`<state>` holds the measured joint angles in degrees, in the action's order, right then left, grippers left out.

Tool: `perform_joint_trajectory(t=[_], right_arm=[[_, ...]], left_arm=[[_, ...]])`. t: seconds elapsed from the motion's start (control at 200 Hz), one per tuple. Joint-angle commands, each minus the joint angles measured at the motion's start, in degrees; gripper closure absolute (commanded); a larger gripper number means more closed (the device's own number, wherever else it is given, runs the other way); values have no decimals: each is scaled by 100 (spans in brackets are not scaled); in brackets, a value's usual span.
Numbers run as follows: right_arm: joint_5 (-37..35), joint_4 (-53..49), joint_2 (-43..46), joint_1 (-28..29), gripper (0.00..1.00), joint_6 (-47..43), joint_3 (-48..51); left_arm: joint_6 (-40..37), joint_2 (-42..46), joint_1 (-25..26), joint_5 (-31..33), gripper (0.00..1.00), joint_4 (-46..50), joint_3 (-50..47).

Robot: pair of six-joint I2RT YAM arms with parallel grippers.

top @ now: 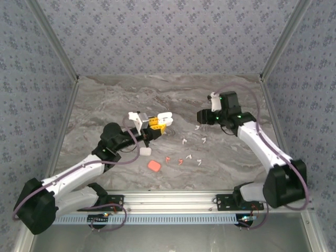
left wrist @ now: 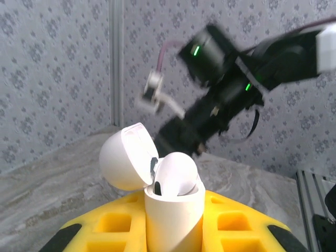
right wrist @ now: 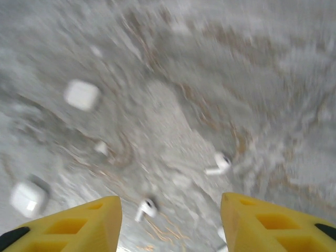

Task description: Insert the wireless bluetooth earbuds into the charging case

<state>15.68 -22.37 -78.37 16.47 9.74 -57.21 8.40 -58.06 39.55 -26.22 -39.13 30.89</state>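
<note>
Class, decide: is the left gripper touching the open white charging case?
Touching. Left wrist view: the left gripper clamps the open charging case between its yellow fingers.

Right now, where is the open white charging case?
The open case is gripped in the left pincer, left of centre in the top view, beyond another white case.

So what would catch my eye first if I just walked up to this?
Probably the open white charging case, lid flipped back, clamped in the left gripper near the middle of the marble-look table. Next come the tiny earbuds, white and orange-red, scattered beside it toward the near edge, with the right gripper open over a few of them.
</note>
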Motion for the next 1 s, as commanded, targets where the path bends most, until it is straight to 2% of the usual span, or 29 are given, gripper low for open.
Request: perform_joint_trajectory(t=[0.0, 0.24, 0.4, 0.775, 0.994], right_arm=[[-324, -87, -514, 6, 48, 150, 83], [-834, 185, -1755, 164, 51, 250, -206], [-981, 305, -2265, 267, 52, 274, -475], [-1166, 402, -2687, 364, 56, 283, -745], [-1195, 400, -2836, 402, 61, 281, -833]], left_arm=[[-99, 169, 36, 116, 100, -203, -5], [-124, 190, 41, 152, 100, -47, 12], [-163, 199, 42, 171, 100, 37, 39], [-159, 229, 36, 204, 100, 96, 31], [-172, 249, 38, 226, 100, 149, 22]])
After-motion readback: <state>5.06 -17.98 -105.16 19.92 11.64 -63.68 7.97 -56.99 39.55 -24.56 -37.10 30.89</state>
